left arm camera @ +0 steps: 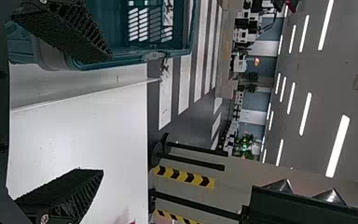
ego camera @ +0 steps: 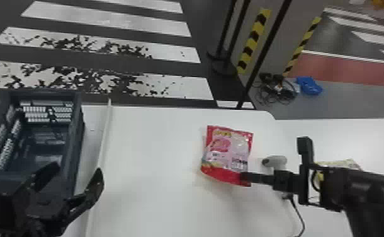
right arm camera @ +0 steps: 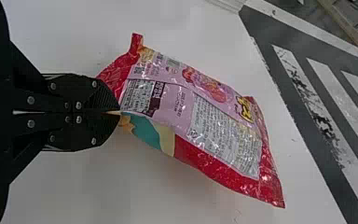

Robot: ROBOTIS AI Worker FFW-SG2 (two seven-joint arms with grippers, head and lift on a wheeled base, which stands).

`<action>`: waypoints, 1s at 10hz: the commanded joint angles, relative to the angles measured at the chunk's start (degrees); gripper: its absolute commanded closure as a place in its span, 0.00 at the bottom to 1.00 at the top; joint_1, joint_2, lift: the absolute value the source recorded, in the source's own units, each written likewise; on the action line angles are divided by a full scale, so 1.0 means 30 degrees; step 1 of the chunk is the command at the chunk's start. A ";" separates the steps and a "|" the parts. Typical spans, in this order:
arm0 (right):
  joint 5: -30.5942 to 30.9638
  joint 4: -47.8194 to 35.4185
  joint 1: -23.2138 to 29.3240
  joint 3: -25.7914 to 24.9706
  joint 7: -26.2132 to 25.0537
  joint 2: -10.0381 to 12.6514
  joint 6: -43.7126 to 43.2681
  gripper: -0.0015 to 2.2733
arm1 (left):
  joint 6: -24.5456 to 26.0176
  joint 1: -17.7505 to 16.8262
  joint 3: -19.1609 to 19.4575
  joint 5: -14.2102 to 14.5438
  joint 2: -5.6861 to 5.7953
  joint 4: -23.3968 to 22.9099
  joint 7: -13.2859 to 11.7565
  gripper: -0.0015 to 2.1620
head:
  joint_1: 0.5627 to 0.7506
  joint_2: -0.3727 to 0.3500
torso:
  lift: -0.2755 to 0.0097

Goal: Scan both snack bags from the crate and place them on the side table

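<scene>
a red and pink snack bag point(ego camera: 227, 154), its printed back facing up, is held by one corner over a white table point(ego camera: 150, 164). the right pincer point(right arm camera: 116, 112) has its two black fingers pressed together on that corner, and the rest of the bag stretches out ahead of the fingertips and to their left; whether the bag's far end touches the table cannot be told. just beyond the fingers, a little to their right, lies a pale rounded device point(ego camera: 274, 161), probably the scanner. farther right, partly behind the right arm point(ego camera: 370, 189), a yellowish packet point(ego camera: 352, 163) shows, likely the other snack bag, on what seems to be the side table point(ego camera: 377, 135). well to the right pincer's left stands a dark slatted crate point(ego camera: 79, 135); at its near right corner waits the left pincer point(left arm camera: 103, 113), fingers spread wide with nothing between them. the step in hand looks to be the handling of the second bag, somewhere around its scan; whether the code has been read cannot be told. if it has not, the next move calls for turning the printed code toward the device while keeping the corner pinched; after that, a carry to the right and a gentle release beside the yellowish packet. with only a corner gripped, the soft bag could swing, fold over its code or slip.
</scene>
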 commanded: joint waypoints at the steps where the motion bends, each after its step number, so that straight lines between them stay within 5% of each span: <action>1: -0.0659 -0.0738 0.0211 -0.1383 -0.0038 0.0079 0.0006 0.99 | 0.0001 0.0018 0.0007 0.0000 0.0001 -0.0020 0.0000 0.03 | 0.70 0.13 | 0.63; 5: -0.2095 -0.1236 -0.0111 -0.5485 -0.1239 0.0108 -0.0990 0.99 | 0.0001 0.0018 0.0036 0.0000 -0.0029 -0.0020 0.0000 0.03 | 0.70 0.04 | 0.63; 10: -0.1157 0.1781 -0.0873 -0.7155 -0.5692 -0.0741 -0.5736 0.99 | 0.0001 -0.0099 -0.0022 0.0000 -0.0058 0.0185 0.0000 0.03 | 0.70 0.03 | 0.63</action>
